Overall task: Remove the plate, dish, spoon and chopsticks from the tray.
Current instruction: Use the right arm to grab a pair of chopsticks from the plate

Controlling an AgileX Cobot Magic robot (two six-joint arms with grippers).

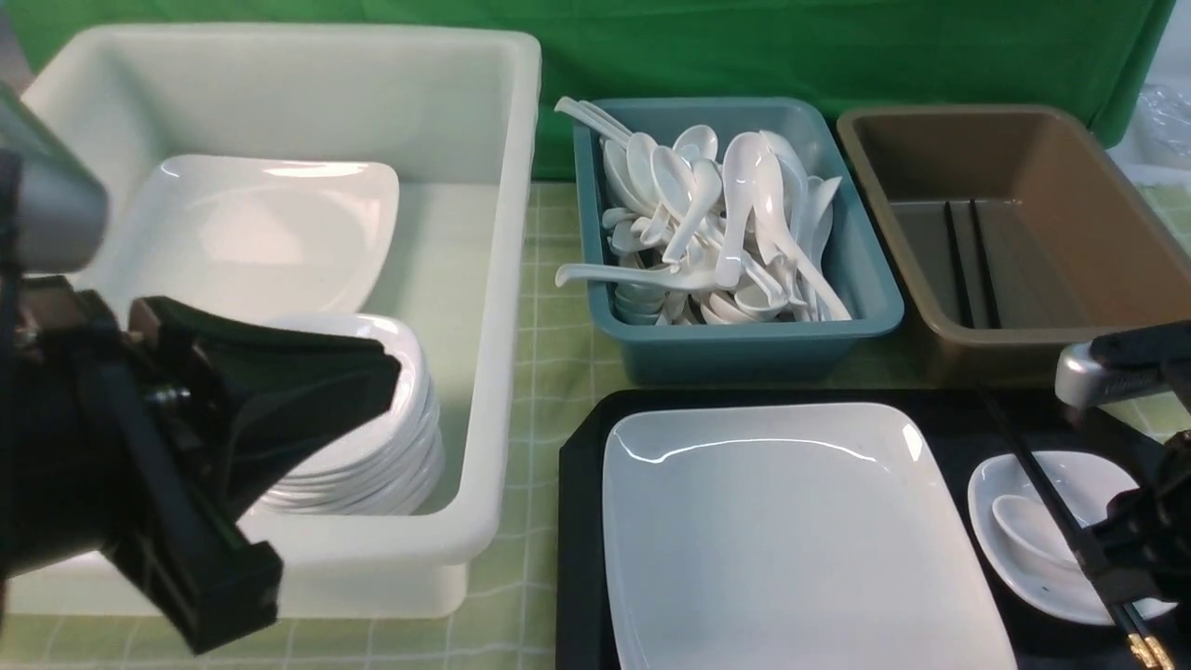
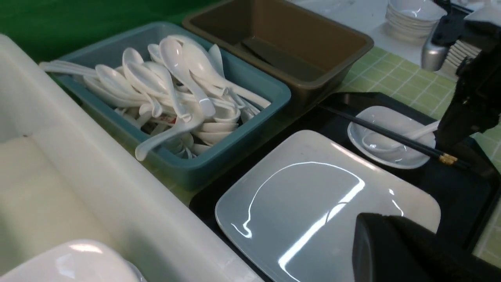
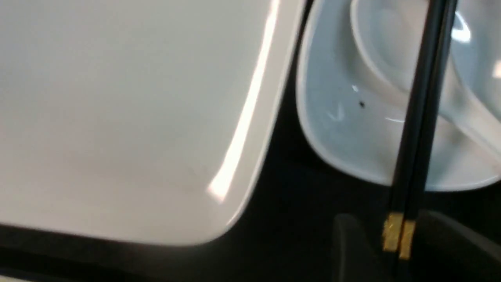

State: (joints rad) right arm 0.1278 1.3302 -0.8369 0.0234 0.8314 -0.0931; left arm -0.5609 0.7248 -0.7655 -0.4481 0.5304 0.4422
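My right tool (image 3: 392,237) is open, its fingertips spaced either side of the gold-banded ends of the chopsticks (image 3: 419,137); I see no clear grip, so I read this as lining up to pinch them. The pair lies slanting over the dish (image 3: 344,135), side by side, which should let one closing take both. I'd want them off first, since they cross above the spoon (image 3: 377,74) and would get in the way of lifting anything beneath. The spoon rests with its bowl inside the dish, so one careless nudge could shift all three. Just beside them, the plate (image 1: 782,540) lies flat on the tray (image 1: 582,558), wide and glossy; I expect it to need a grip at the rim. My left tool (image 2: 380,225) is closed with nothing in it, probably waiting for that plate. Farther out, the brown tub (image 1: 1051,316) already has chopsticks in it, the teal tub (image 1: 744,330) is heaped with spoons, and the white tub (image 1: 507,307) holds plates and small stacked dishes, so each piece's likely home seems plain.
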